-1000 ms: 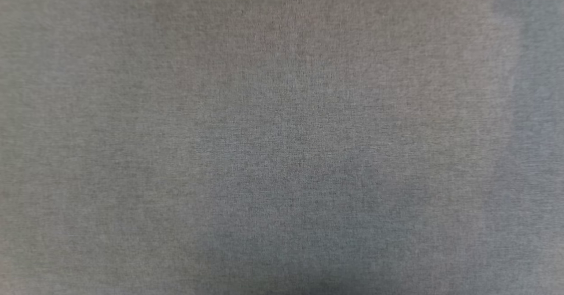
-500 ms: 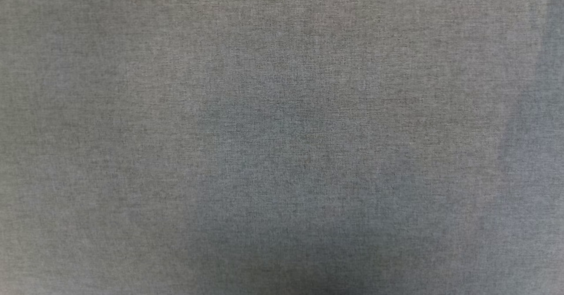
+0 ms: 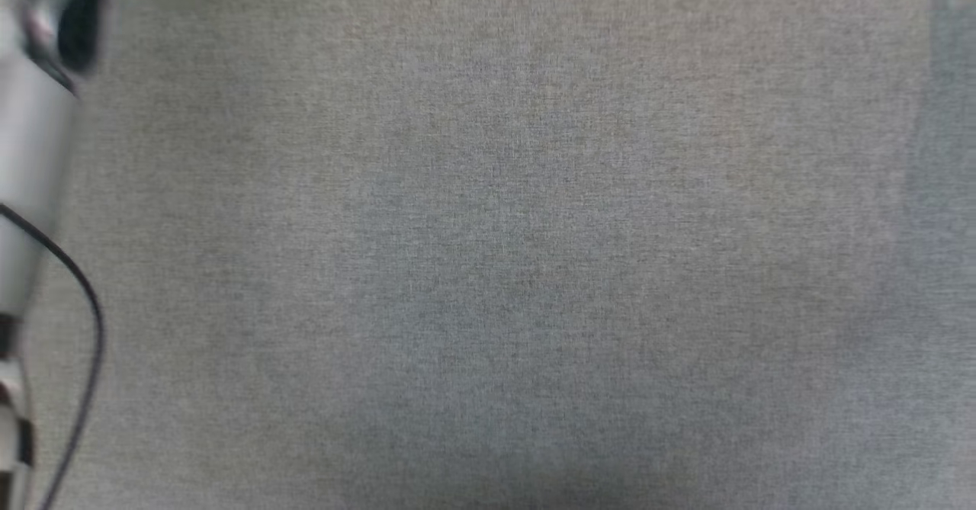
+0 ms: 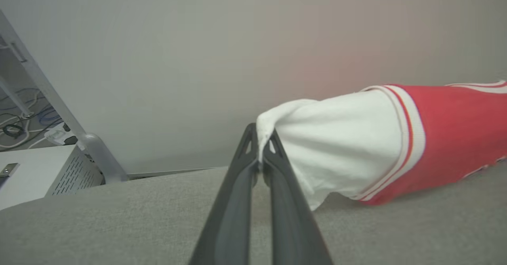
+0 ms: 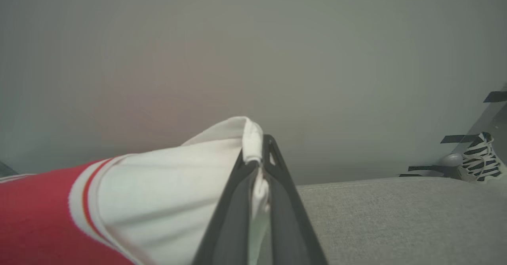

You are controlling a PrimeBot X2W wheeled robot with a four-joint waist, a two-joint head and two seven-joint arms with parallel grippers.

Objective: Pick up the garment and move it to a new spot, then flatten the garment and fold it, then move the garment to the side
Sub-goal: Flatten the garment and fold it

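In the left wrist view the garment (image 4: 396, 138) stretches off to the right above the grey cloth surface (image 4: 119, 217), with a white sleeve, red-and-white striped trim and a red body. My left gripper (image 4: 260, 148) is shut on the white sleeve's edge. In the right wrist view the garment (image 5: 158, 185) runs off to the left, and my right gripper (image 5: 257, 154) is shut on its other white sleeve, cloth bunched between the fingers. In the head view a pale forearm (image 3: 30, 159) with a black cable stands at the left edge. The lettering is hidden.
Grey cloth surface (image 3: 496, 266) spreads across the head view. A plain wall rises behind the surface's far edge in both wrist views. A white perforated box (image 4: 43, 174), a metal leg and floor cables lie left. A black-and-white striped shoe (image 5: 479, 158) sits far right.
The head view has shifted: a pale forearm with its cable now shows at the left edge, where there was only grey cloth. The shading on the cloth has lightened.
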